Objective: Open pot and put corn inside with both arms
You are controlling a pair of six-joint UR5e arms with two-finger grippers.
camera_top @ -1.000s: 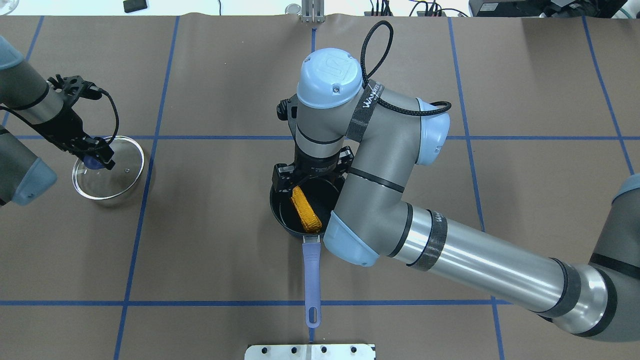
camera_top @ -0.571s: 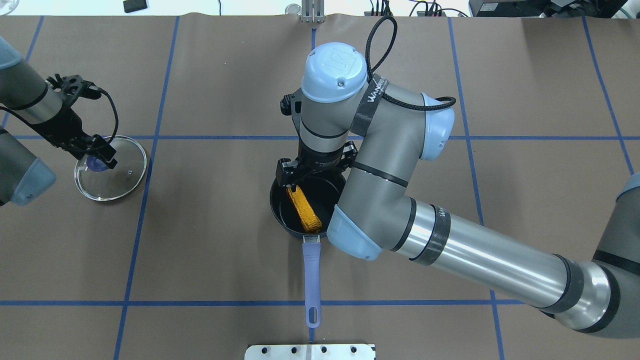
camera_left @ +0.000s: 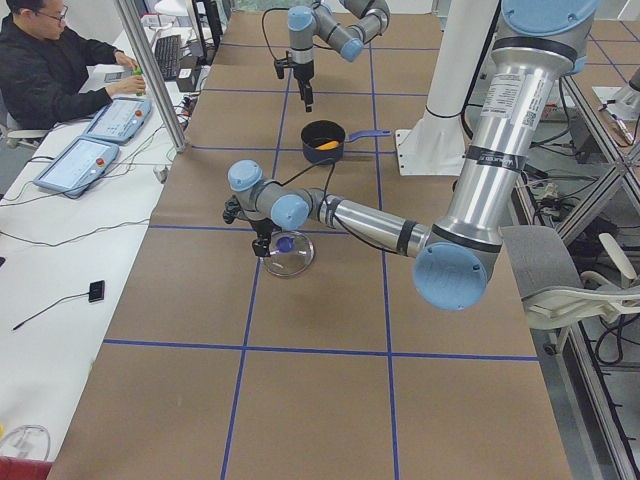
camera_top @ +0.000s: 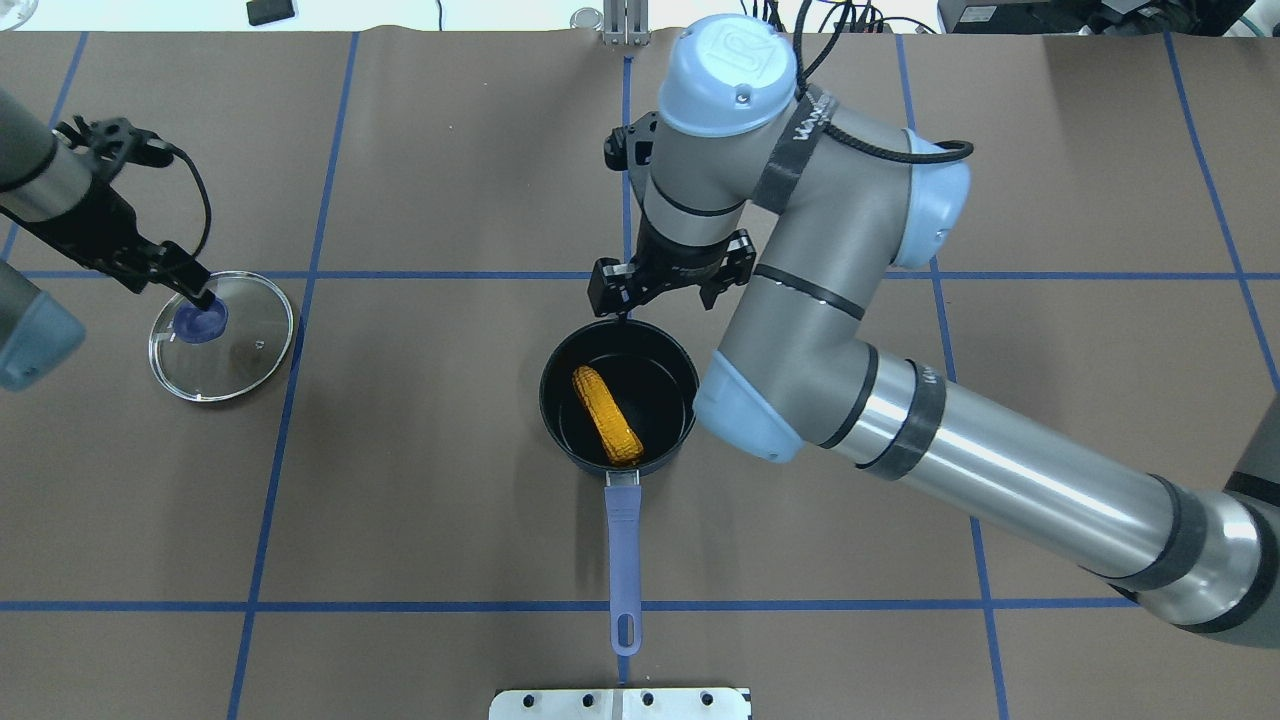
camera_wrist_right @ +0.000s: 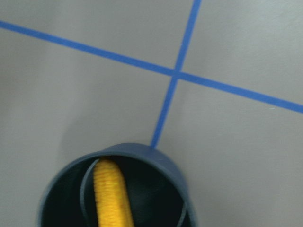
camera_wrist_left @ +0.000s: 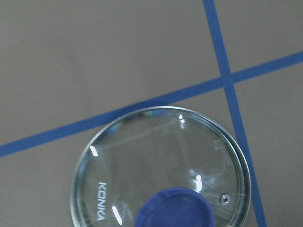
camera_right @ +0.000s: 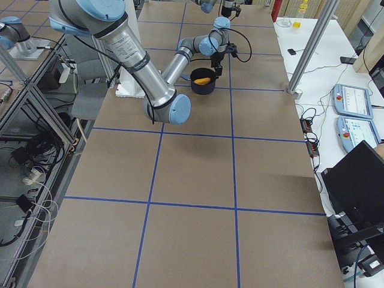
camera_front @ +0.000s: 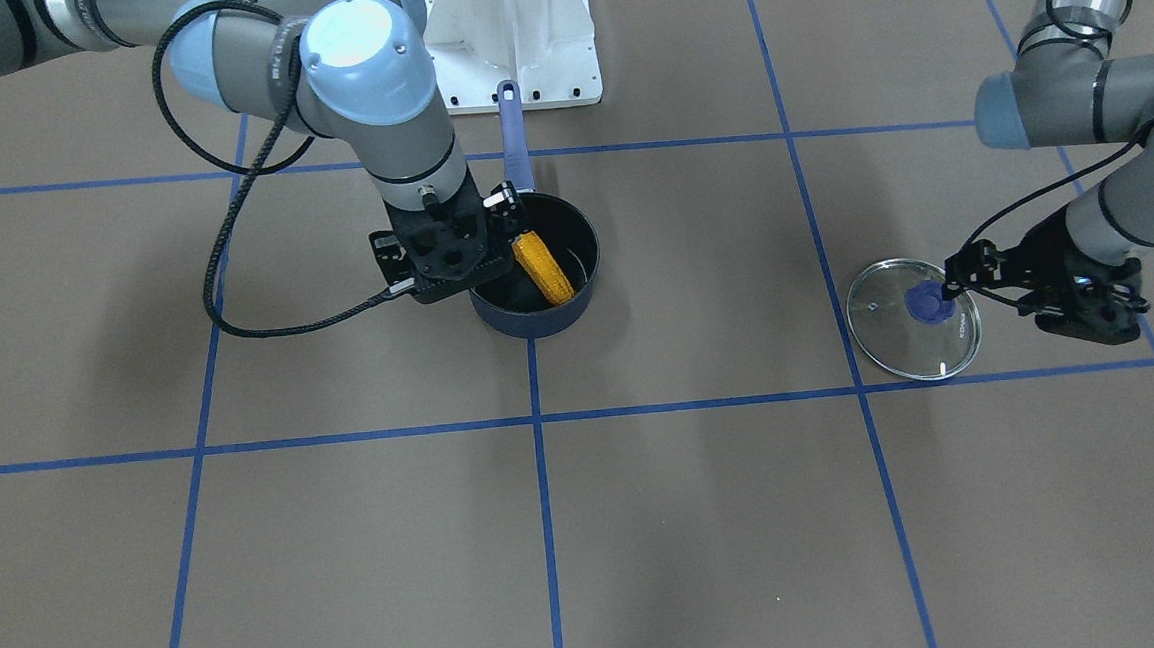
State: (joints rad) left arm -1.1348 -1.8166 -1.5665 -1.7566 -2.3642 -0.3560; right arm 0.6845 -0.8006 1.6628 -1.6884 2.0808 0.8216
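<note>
The dark navy pot (camera_top: pixel 548 400) stands open at mid-table, its lavender handle (camera_top: pixel 623 540) pointing at the robot. The orange-yellow corn (camera_top: pixel 606 413) lies loose inside it and also shows in the right wrist view (camera_wrist_right: pixel 111 198). My right gripper (camera_top: pixel 622 308) hangs above the pot's far rim, open and empty; in the front view (camera_front: pixel 502 208) it is beside the pot (camera_front: pixel 537 321). The glass lid (camera_top: pixel 240 345) lies flat on the table at far left. My left gripper (camera_top: pixel 203 292) is open, just off the purple knob (camera_top: pixel 200 323).
My right arm's elbow (camera_top: pixel 800 330) overhangs the table just right of the pot. A white base plate (camera_top: pixel 620 703) sits at the near edge behind the handle. Blue tape lines cross the brown mat. An operator (camera_left: pixel 50 60) sits at a side table.
My right gripper has lifted back off the pot toward the far side. My left gripper has drawn back from the lid's knob. The lid stays on the table.
</note>
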